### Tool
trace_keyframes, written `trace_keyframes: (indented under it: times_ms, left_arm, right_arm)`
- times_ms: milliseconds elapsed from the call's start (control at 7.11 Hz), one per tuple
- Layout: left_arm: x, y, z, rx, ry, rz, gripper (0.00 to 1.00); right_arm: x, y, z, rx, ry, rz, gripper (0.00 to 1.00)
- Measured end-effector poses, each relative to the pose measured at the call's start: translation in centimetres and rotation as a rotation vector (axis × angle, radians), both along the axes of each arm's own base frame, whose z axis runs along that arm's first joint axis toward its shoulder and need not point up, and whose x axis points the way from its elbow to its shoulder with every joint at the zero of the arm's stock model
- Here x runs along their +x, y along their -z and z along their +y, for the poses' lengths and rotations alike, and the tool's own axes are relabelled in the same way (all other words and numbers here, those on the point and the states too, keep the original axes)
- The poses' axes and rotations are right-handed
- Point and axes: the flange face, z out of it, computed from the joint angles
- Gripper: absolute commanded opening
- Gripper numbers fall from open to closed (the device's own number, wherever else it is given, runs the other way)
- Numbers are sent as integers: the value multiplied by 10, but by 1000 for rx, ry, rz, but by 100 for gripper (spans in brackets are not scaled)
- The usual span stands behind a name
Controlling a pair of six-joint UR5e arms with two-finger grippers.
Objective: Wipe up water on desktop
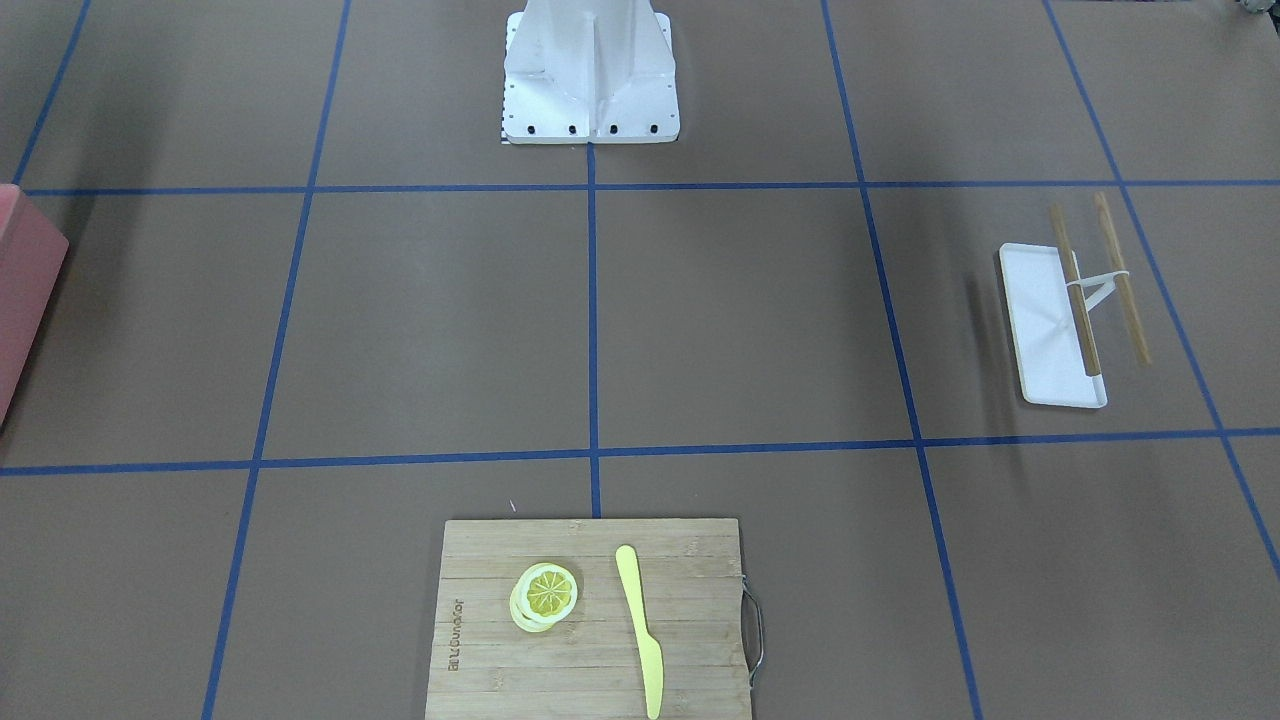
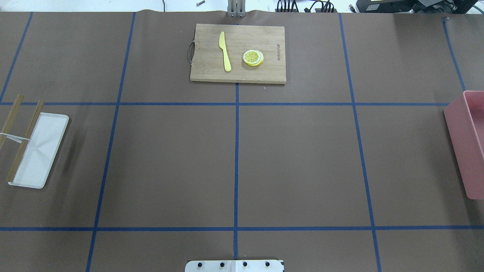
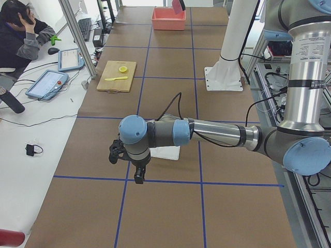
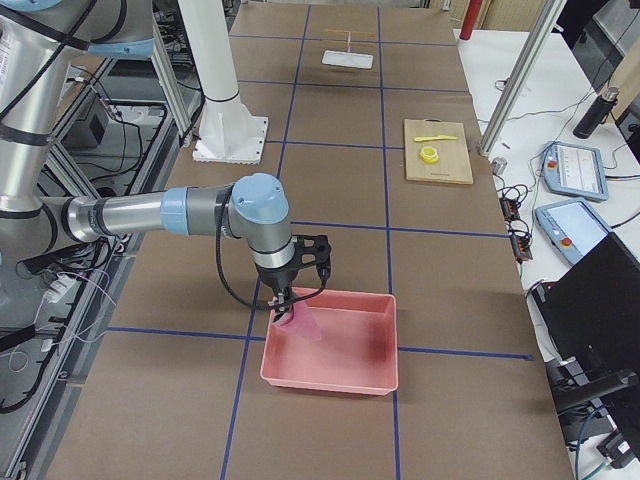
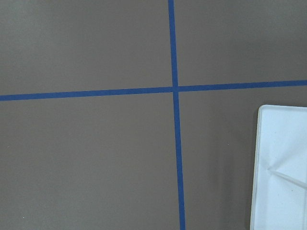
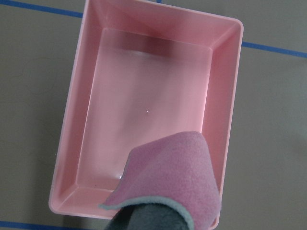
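One stage was judged outstanding: releasing the cloth into the pink bin. The pickup, the wiping and the carry to the bin appeared complete.

The right tool [image 4: 283, 297] hung above the robot-side edge of the pink bin [image 6: 72, 124]. It was closed on a pink cloth [image 6: 168, 172] with a grey backing. The cloth dangled clear of the bin floor and hid the fingers in the wrist view. Nothing else could be seen in the bin.

The left tool [image 3: 138, 175] hovered at the end of the counter farthest from the pink bin, beside a white tray [image 2: 38, 158]. How far it was open could not be determined, and nothing was seen in it.

The counter [image 2: 295, 162] lay beneath the pink bin and extended well away from it. It was a flat, matte brown surface divided into large squares by thin blue tape lines. No puddle, sheen or dark stain was distinguishable on it, so the location of the water could not be confirmed. Faint curved marks showed just beside the pink bin in the right wrist view. Whether they were moisture could not be told. The cloth was not in contact with the counter.
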Motion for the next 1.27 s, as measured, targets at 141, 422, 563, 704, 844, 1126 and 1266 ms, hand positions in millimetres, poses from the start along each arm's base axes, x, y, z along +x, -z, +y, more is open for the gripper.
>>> trace_keyframes:
  times_ms: [141, 422, 563, 704, 844, 1126, 1266]
  left_arm:
    - [0, 0, 0, 1, 0, 0, 100]
    - [0, -1, 0, -1, -1, -1, 100]
    - [0, -1, 0, -1, -1, -1, 100]
    - [0, -1, 0, -2, 0, -1, 100]
    - [0, -1, 0, -2, 0, 0, 100]
    - [0, -1, 0, -3, 0, 0, 100]
    - [0, -2, 1, -3, 0, 0, 100]
  right_arm:
    - [1, -6, 0, -25, -19, -7, 13]
    - [1, -10, 0, -45, -38, -16, 100]
    - [1, -8, -1, -42, -40, -20, 100]
    - [0, -4, -6, -33, -42, -29, 100]
    - [0, 0, -14, -21, -44, -50, 100]
    - [0, -5, -20, -16, -43, -57, 100]
    - [3, -13, -24, 5, -46, -17, 100]
